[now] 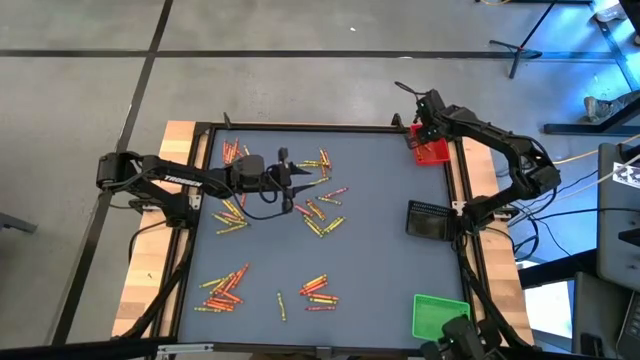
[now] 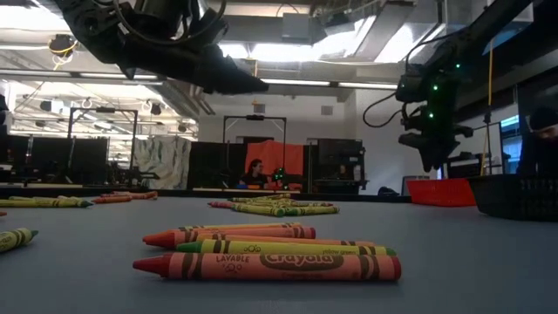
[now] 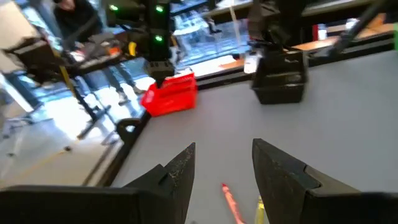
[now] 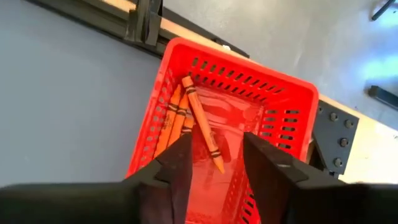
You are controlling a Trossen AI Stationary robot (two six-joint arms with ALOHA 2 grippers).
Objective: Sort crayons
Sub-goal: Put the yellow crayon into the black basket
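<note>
Crayons lie in loose groups on the grey mat (image 1: pixel 320 215), (image 1: pixel 225 290), with red and orange ones close to the low camera (image 2: pixel 270 253). My right gripper (image 4: pixel 214 168) hangs open over the red tray (image 4: pixel 292 99), (image 1: pixel 433 152) at the far right corner, pointing steeply down. Orange crayons (image 4: pixel 174 121) lie along the tray's wall. One more orange crayon (image 4: pixel 200 124) lies slanting across them, its tip showing below the gap between my fingers. My left gripper (image 3: pixel 227 168), (image 1: pixel 300 182) hovers open above the middle of the mat, nearly level, holding nothing.
A black tray (image 1: pixel 430 218) stands at the mat's right edge and a green tray (image 1: pixel 440 315) at the near right corner. A black frame (image 1: pixel 300 127) borders the mat. A person sits in the room beyond the table (image 2: pixel 253 173).
</note>
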